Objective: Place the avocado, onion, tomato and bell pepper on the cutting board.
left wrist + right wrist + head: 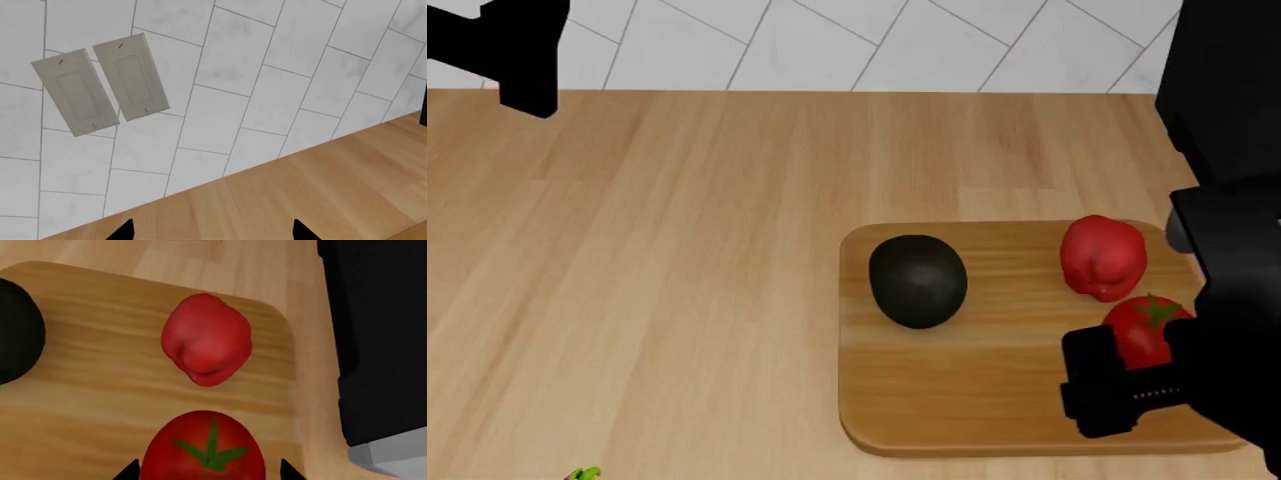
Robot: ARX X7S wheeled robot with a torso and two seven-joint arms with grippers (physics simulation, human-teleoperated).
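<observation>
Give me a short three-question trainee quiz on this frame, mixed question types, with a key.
1. True or false: the avocado lies on the cutting board.
2. Which task item barely appears in any view? A) bell pepper B) onion C) tomato
3. Fill in: the right hand has its fingertips either side of the ____.

Key: 1 true. 2 B. 3 tomato, though contact cannot be confirmed.

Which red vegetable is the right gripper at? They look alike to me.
The tomato, smooth with a green star calyx, sits between the right gripper fingertips; the bell pepper is lumpy.
</observation>
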